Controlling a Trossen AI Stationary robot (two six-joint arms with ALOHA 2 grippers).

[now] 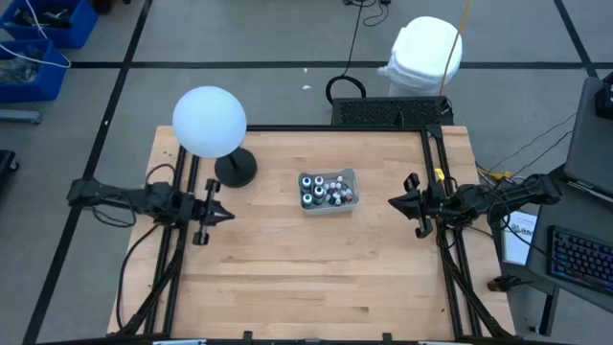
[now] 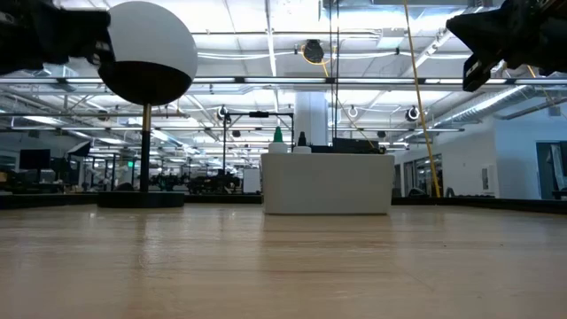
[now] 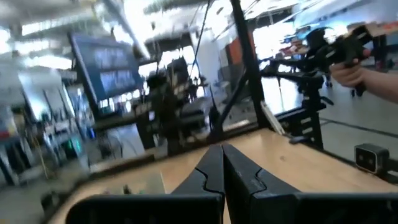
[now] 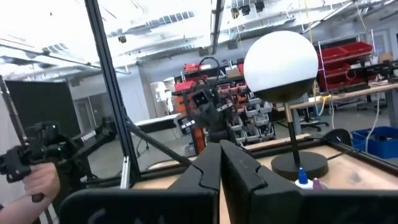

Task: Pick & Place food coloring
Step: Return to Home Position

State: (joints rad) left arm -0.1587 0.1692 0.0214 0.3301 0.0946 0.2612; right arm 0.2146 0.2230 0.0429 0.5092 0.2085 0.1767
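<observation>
At mid counter [image 1: 287, 278], the food coloring [image 1: 324, 190] bottles sit packed in the gray bin [image 1: 351, 176], caps up. The low view shows only a couple of tops over its wall. Left claw [image 1: 228, 215] hangs over the counter's left side w/ tips pressed together, nothing held. Right claw [image 1: 393, 201] is over the right side, tips also together, empty. Both point toward the bin, well apart from it. Globe lamp [image 1: 209, 122] stands near the left claw. A person's hand [image 3: 351, 73] shows beyond the counter.
</observation>
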